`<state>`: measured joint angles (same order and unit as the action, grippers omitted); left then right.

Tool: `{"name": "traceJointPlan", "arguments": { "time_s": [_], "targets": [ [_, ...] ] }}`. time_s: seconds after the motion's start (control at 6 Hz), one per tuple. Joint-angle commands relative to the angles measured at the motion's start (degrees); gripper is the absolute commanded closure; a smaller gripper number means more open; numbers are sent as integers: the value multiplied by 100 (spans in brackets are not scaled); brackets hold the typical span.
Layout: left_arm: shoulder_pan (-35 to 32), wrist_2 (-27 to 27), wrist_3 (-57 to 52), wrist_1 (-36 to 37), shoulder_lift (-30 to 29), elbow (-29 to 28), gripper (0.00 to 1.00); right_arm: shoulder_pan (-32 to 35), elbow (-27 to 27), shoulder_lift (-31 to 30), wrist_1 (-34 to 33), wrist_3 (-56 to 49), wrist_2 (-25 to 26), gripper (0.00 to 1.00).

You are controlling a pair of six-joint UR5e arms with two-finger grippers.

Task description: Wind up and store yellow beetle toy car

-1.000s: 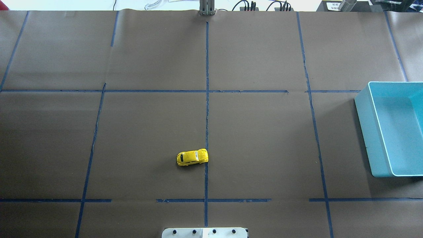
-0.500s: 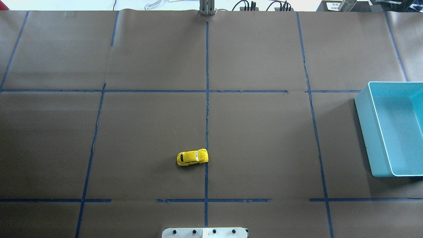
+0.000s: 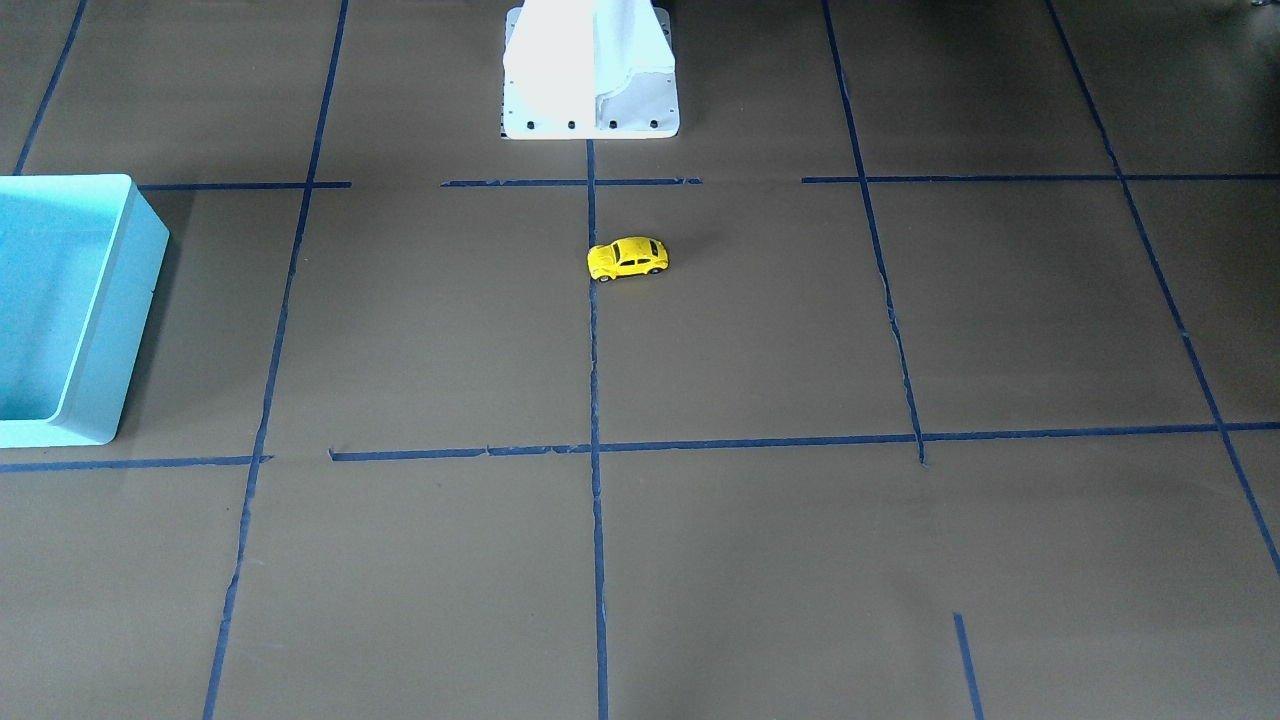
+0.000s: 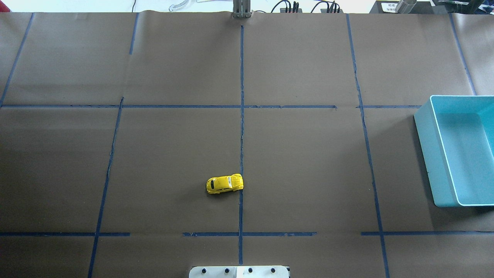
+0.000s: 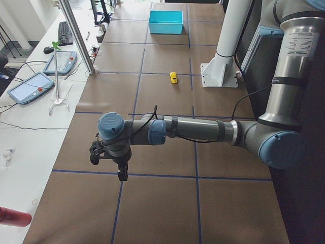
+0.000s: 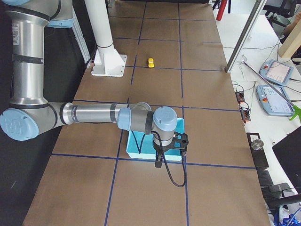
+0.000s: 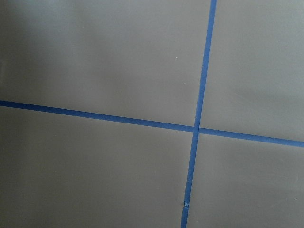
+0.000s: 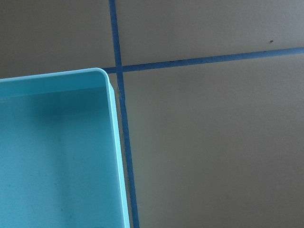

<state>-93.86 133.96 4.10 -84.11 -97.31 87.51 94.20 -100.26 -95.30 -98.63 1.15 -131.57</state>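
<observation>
Well, the 2 grippers hang far apart: the left gripper (image 5: 121, 173) over the brown table (image 5: 162, 203), the right gripper (image 6: 159, 161) over a corner of the blue bin (image 4: 432, 154); spread or pressed together, I cannot tell. Between them the yellow beetle toy car (image 4: 224, 183) lies sideways, just on the left arm's side of the middle tape line (image 4: 241, 135).
</observation>
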Motion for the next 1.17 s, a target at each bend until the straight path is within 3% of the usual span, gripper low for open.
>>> {"name": "traceJointPlan", "arguments": {
  "time_s": [0.0,1.0],
  "targets": [
    [43,-1,-6,44,1,20,0,2,-143,-24,2,-27,61,0],
    [96,16,3,53,10,3,0,-86,-108,-146,-60,-98,-9,0]
  ]
}}
